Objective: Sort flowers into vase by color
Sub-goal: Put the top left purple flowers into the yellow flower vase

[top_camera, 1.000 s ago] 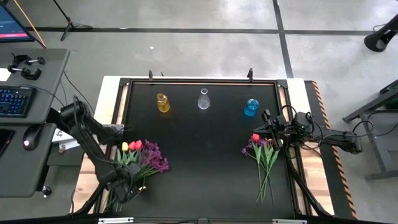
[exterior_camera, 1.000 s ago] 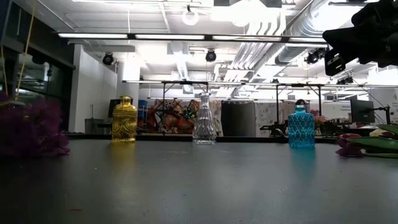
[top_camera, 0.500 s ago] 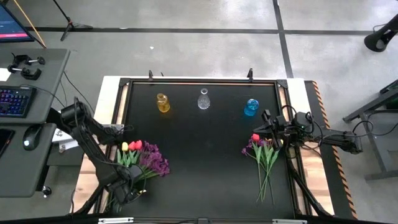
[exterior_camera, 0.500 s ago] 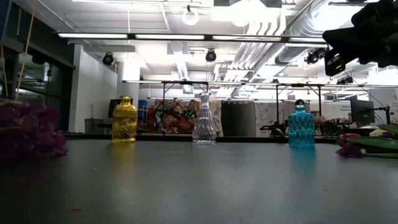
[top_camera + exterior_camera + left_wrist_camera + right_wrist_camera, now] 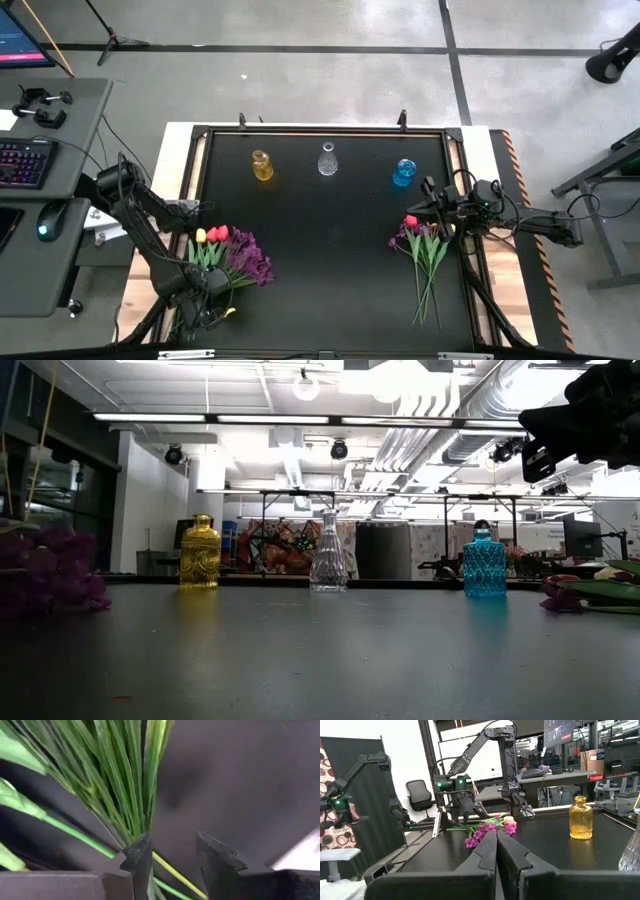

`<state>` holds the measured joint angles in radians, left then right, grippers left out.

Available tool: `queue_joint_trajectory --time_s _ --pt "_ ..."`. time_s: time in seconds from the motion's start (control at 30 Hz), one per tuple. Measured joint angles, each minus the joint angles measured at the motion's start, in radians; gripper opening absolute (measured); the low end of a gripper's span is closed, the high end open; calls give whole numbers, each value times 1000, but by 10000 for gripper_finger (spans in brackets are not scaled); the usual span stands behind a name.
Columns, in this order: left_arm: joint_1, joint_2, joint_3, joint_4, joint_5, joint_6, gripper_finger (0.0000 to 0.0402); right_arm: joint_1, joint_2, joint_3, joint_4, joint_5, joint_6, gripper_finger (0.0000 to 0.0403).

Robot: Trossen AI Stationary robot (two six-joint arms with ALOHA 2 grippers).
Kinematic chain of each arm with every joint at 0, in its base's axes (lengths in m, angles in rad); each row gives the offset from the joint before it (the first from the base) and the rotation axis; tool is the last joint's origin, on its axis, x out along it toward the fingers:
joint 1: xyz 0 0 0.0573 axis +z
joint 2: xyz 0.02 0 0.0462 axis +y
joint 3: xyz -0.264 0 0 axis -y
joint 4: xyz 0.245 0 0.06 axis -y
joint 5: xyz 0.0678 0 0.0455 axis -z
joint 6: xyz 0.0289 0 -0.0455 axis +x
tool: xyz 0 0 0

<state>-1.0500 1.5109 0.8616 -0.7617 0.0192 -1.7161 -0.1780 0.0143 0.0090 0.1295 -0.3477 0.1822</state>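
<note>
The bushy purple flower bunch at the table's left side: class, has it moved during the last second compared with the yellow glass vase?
Yes. The bushy purple flower bunch has slid slightly toward the table's front edge, away from the yellow glass vase, drawn by the left hand.

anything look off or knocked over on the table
Nothing stands out. The yellow vase, clear vase and blue vase stand upright in a row, all empty; both flower bunches lie flat on the mat.
</note>
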Motion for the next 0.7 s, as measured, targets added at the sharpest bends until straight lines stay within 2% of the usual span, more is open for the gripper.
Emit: queue_joint_trajectory --time_s 0.27,0.7 --pt "0 29 0 -66 5 13 135 0 0 0 -1 0 0 0" --pt "0 -46 0 -101 0 27 135 0 0 0 -14 0 0 0"
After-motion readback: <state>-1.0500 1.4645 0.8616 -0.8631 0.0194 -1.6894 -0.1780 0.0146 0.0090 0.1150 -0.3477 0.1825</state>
